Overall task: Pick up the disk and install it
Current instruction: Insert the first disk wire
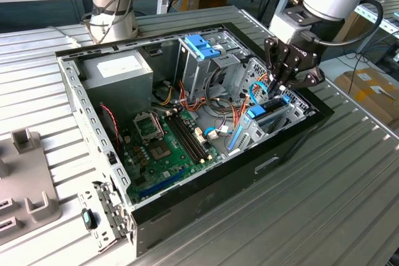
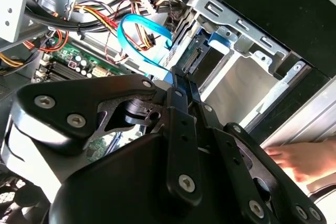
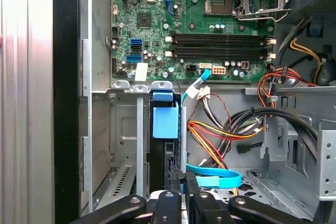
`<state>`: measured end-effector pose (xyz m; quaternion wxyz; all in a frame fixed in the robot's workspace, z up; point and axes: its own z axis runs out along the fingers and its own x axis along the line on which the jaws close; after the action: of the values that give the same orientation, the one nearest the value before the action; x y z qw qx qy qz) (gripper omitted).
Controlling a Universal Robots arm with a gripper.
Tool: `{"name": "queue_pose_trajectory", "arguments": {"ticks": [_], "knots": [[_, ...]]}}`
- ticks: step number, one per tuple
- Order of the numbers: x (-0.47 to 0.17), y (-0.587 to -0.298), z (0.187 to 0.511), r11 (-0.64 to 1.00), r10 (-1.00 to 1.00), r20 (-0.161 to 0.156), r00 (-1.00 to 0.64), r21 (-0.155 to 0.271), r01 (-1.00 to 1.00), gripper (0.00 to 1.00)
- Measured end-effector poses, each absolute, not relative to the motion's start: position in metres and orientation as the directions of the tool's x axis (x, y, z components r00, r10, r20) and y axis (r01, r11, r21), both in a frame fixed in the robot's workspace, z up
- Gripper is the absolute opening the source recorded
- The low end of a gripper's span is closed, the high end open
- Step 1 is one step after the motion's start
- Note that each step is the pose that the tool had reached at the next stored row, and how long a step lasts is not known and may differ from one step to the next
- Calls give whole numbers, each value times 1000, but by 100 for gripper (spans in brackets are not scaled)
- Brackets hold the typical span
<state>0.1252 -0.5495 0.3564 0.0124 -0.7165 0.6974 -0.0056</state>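
Observation:
The disk (image 1: 262, 114) stands on edge in the metal drive cage (image 1: 283, 107) at the exterior view's right end of the open computer case. In the first wrist view the disk (image 3: 165, 153) is a dark narrow slab under a blue plastic tab (image 3: 165, 121). In the second wrist view its connector end (image 2: 192, 59) shows between the cage walls. My gripper (image 1: 278, 85) hangs straight above the cage. Its black fingers are shut together, and their tips sit at the disk's exposed edge in both wrist views (image 2: 180, 74) (image 3: 182, 184). I see the end of the blue flat cable between the fingers.
The green motherboard (image 1: 162, 147) covers part of the case floor. A grey power-supply box (image 1: 118, 70) sits at the back, beside another cage with a blue latch (image 1: 202, 45). A blue flat cable (image 3: 212, 174) and coloured wire bundles (image 3: 220, 129) lie beside the cage. A person's hand (image 2: 299, 161) rests outside the case.

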Motion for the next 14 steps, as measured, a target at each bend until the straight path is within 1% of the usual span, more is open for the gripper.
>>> {"name": "queue_pose_trajectory", "arguments": {"ticks": [8, 14], "knots": [[124, -552, 356, -41, -999, -14, 41, -30, -999, 16], [119, -555, 355, -51, -999, -14, 52, -58, -997, 16]]}}
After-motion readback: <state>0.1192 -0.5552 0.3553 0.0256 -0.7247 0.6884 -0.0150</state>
